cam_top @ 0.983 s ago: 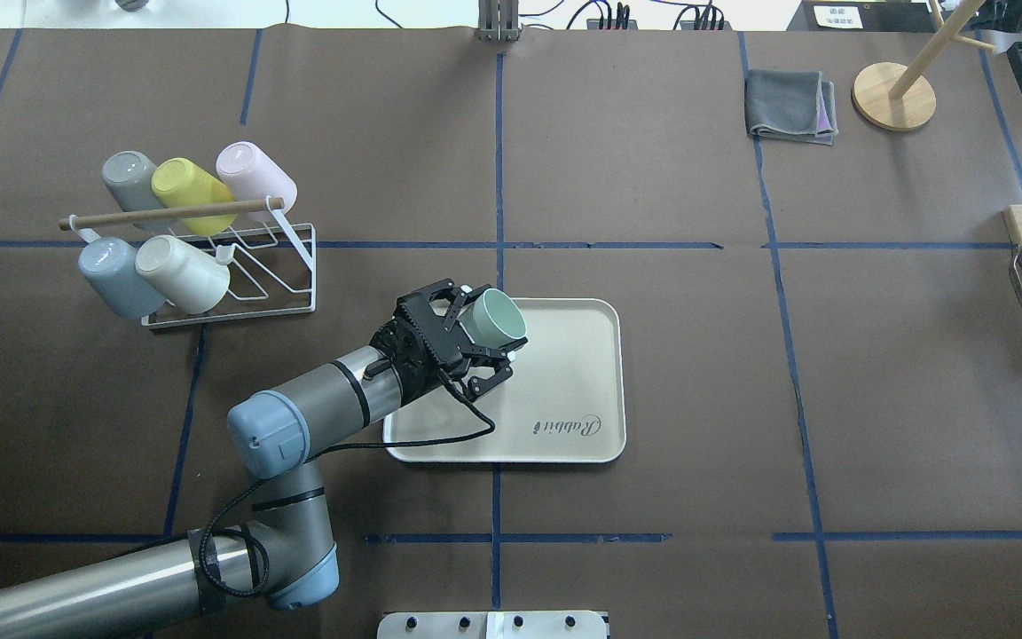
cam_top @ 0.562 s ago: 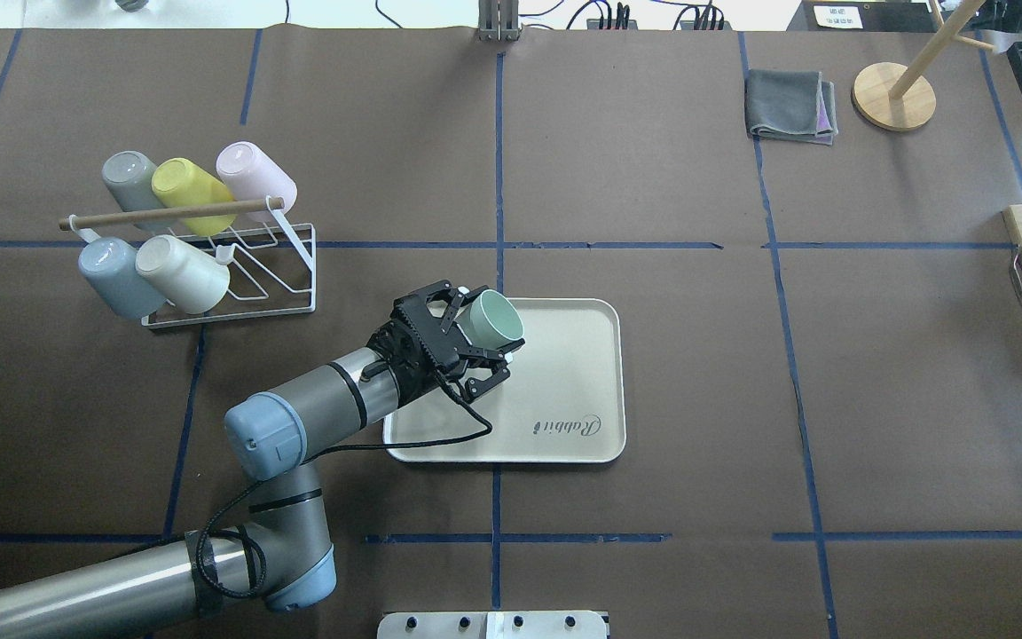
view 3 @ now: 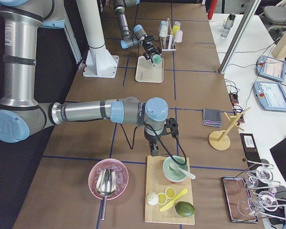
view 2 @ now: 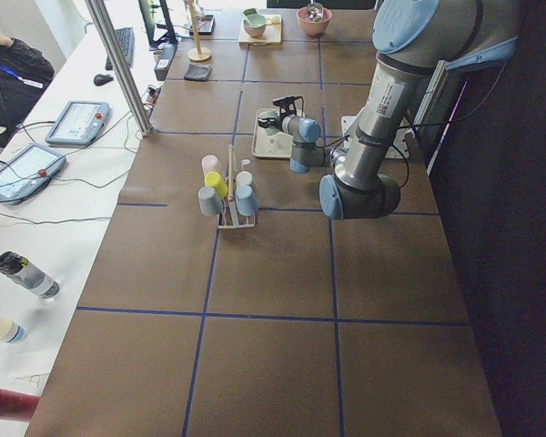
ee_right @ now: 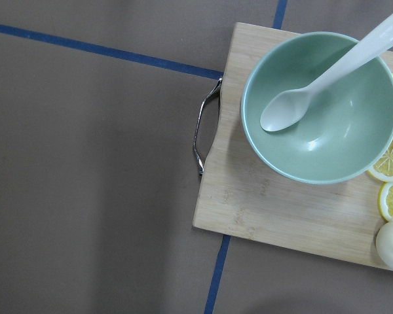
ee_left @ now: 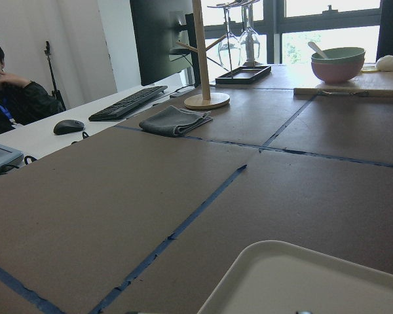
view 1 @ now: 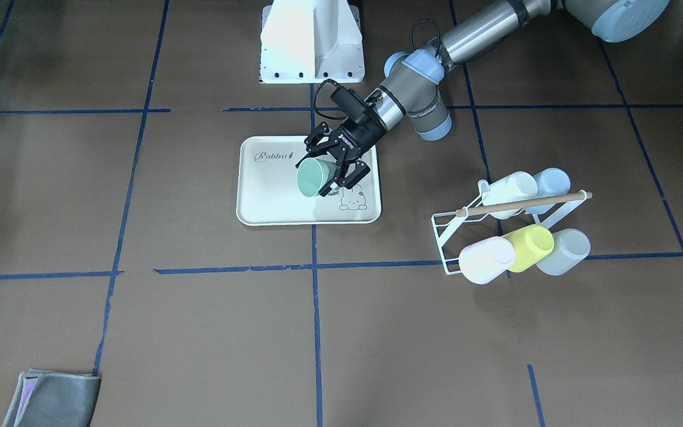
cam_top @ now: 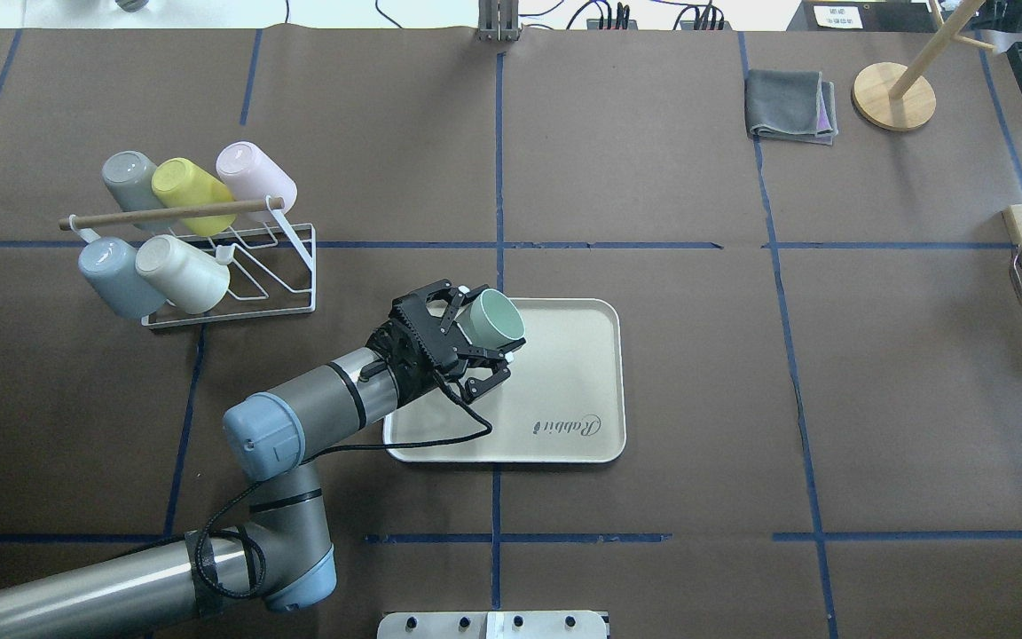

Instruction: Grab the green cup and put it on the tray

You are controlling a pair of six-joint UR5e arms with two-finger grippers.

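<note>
Now, cup [cam_top: 491, 319] over tray [cam_top: 564, 390].
Tilted, it is clamped between the left fingers [cam_top: 484, 355] above the tray's end; right fingers [view 3: 154, 152]: wide open.

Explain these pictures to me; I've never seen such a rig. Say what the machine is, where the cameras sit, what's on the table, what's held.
Two robot arms share a table, each ending in a two-finger gripper. Fixed cameras look from overhead, from opposite the robot and from each table end; two more ride the wrists. The left gripper holds the green cup tilted over the tray. Five more cups sit on a wire rack. The right gripper hangs by a cutting board bearing a bowl; its fingers are wide open.
</note>
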